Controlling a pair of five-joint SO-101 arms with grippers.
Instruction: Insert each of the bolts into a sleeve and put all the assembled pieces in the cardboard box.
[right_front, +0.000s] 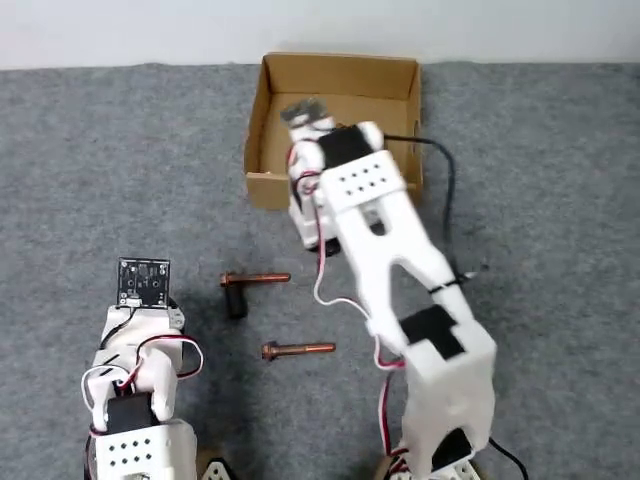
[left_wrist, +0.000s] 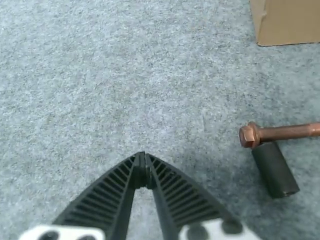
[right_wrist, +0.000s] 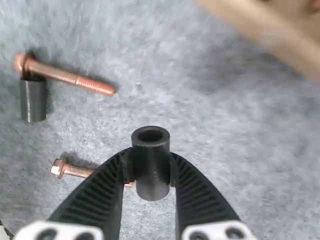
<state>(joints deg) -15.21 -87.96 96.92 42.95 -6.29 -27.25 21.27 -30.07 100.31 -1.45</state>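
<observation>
The right claw (right_wrist: 149, 161) is clamped across a short black sleeve (right_wrist: 150, 145), a smooth hollow cylinder with an open bore. The near bolt (right_wrist: 70, 170), copper with a flanged hex head, is partly hidden by one finger. The far bolt (right_wrist: 65, 76) lies ahead, its head touching a second sleeve (right_wrist: 33, 102). The left claw (left_wrist: 144, 165) is fully closed and empty.

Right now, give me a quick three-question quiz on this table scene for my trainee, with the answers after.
1. True or false: the right claw grips a black sleeve.
2. How many copper bolts lie on the grey carpet? A one, B two, C three.
3. Fill in: the left claw is shut on ____.
Key: 1 true. 2 B: one beside the loose sleeve, the other bolt nearer the arms. 3 nothing.
</observation>
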